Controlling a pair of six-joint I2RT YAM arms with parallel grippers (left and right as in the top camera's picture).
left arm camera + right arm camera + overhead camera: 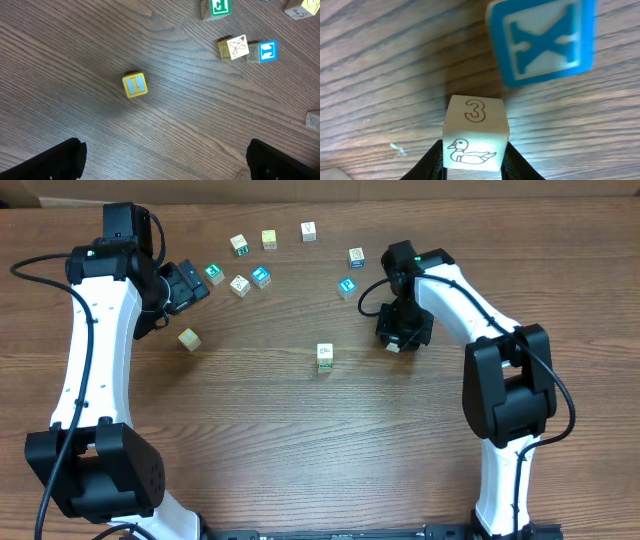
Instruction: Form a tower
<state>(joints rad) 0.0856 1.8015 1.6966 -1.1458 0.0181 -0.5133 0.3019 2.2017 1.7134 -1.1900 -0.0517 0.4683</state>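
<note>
Above grained tabletop (380,60), right tool (475,161) pinching pale cube (476,131) (duck print), left tool (170,162) agape.

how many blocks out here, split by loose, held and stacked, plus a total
loose single cubes: 10
held cube, in the right gripper: 1
tower: 1, 2 cubes high
total: 13

between the matt black plastic fingers (432,162) of the right gripper (475,152) sits a pale cube (476,132) of bare, matt wood with thin printed lines. just beyond the jaws is a blue-faced cube (542,42), its paint smooth and faintly satin. the table (380,75) is brown wood grain with a dull sheen.
</note>
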